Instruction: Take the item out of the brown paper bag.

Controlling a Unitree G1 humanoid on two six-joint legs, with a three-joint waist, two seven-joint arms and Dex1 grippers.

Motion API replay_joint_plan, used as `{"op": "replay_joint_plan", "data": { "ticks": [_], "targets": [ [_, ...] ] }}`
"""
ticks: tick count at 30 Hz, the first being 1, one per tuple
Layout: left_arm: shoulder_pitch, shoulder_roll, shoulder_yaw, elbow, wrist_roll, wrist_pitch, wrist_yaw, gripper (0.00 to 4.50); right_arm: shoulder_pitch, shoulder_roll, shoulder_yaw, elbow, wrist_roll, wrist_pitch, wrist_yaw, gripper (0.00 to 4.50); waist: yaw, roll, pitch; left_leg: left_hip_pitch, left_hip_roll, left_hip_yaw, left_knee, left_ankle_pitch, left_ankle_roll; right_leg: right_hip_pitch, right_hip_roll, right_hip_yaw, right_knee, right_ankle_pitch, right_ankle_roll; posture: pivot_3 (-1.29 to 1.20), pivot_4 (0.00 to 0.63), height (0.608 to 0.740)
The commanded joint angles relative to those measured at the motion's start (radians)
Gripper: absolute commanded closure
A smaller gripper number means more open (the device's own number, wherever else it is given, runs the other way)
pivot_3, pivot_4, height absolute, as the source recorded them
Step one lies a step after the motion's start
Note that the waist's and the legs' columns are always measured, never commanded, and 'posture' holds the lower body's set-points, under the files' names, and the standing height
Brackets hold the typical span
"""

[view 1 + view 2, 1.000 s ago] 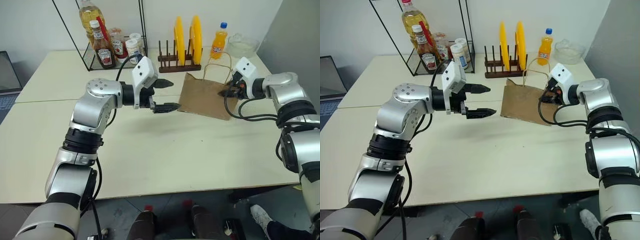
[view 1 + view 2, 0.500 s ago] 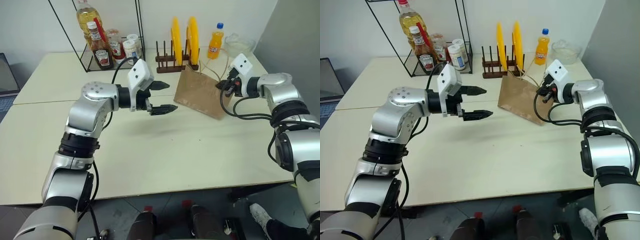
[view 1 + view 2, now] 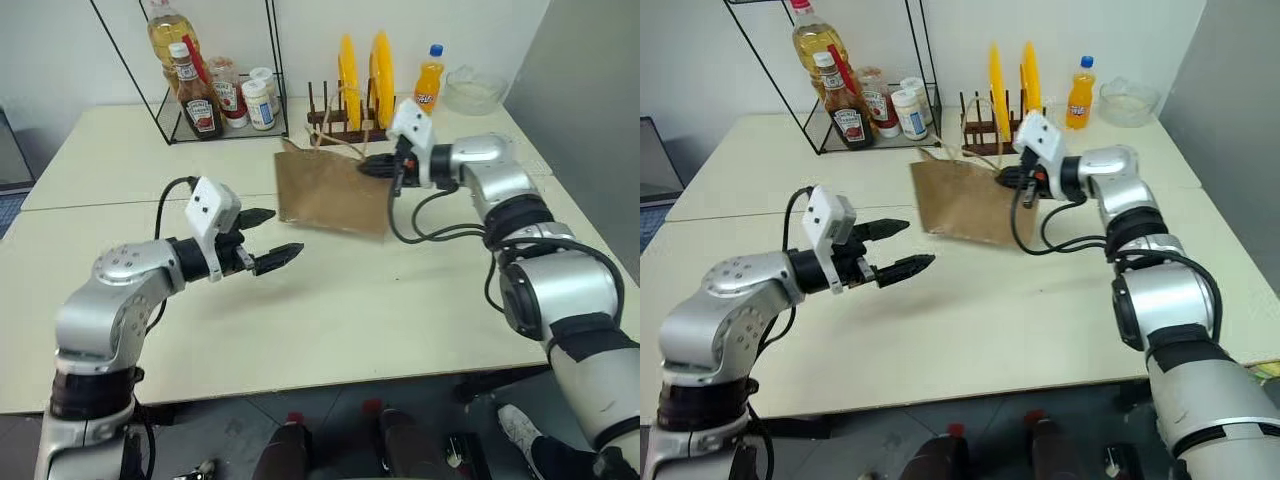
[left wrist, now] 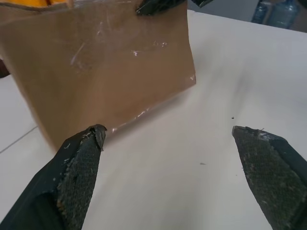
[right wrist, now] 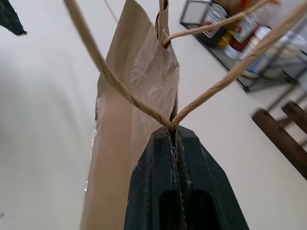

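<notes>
Now your right gripper (image 3: pixel 375 166), pinched shut on the paper bag's (image 3: pixel 330 190) handle, has dragged it leftward toward your wide-open, empty left gripper (image 3: pixel 268 238); the bottle isn't visible, presumably inside.

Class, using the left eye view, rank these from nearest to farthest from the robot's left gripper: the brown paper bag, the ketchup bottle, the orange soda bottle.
From the left gripper:
1. Brown paper bag, just ahead, mid-table.
2. Ketchup bottle, in the wire rack at the back left.
3. Orange soda bottle, back right, beyond the plate rack.
</notes>
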Motion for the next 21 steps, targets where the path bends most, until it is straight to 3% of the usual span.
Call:
{"op": "replay_joint_plan", "data": {
  "ticks": [1, 10, 16, 21],
  "targets": [
    [0.049, -0.024, 0.08, -0.135, -0.057, 0.05, 0.104, 0.0, -0.074, 0.029, -0.002, 0.028, -0.017, -0.074, -0.017, 4.45, 0.003, 0.0, 0.0, 0.0, 0.0, -0.001, 0.0, 0.0, 0.0, 0.0, 0.0, 0.0, 0.0, 0.0, -0.001, 0.0, 0.15, 0.74],
    [0.206, -0.044, 0.19, -0.294, -0.142, 0.097, 0.251, 0.0, -0.085, 0.105, 0.051, 0.102, -0.123, -0.118, -0.086, 4.45, 0.001, 0.0, 0.0, 0.001, 0.001, -0.001, 0.0, 0.001, -0.002, 0.001, 0.001, -0.001, 0.0, 0.001, -0.001, 0.0, 0.15, 0.74],
    [0.221, -0.034, 0.187, -0.309, -0.173, 0.09, 0.299, 0.0, -0.079, 0.114, 0.022, 0.112, -0.125, -0.107, -0.125, 4.45, -0.003, 0.0, 0.0, 0.002, 0.002, 0.0, -0.001, 0.001, -0.003, 0.001, 0.002, 0.0, 0.0, 0.001, -0.001, 0.0, 0.15, 0.74],
    [0.21, -0.008, 0.187, -0.285, -0.185, 0.08, 0.299, 0.0, -0.105, 0.11, -0.037, 0.104, -0.076, -0.096, -0.062, 4.45, -0.003, 0.0, 0.0, 0.001, 0.002, 0.0, -0.001, 0.001, -0.003, 0.001, 0.002, 0.0, 0.0, 0.001, -0.001, 0.0, 0.15, 0.74]
  ]
}}
